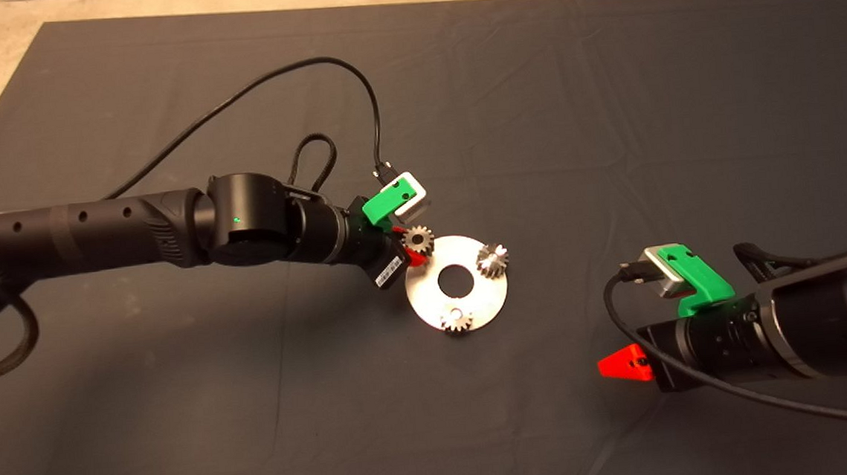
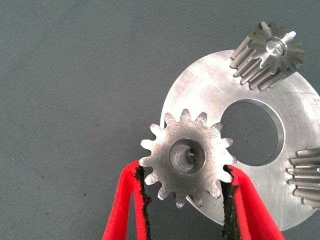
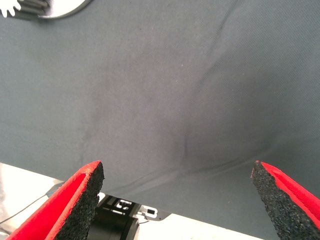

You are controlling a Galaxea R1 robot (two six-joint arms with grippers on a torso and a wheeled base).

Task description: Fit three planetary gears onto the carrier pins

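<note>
No legible text, brand or number appears in any view. A white barcode label (image 1: 388,270) is fixed to the black housing of the left hand (image 1: 408,247), at 9 o'clock from the disc (image 1: 427,293); its characters cannot be read.

We saw the left gripper (image 2: 186,200) clamping a gear (image 2: 187,156) over the disc (image 2: 210,95) edge (two gears already seated).
</note>
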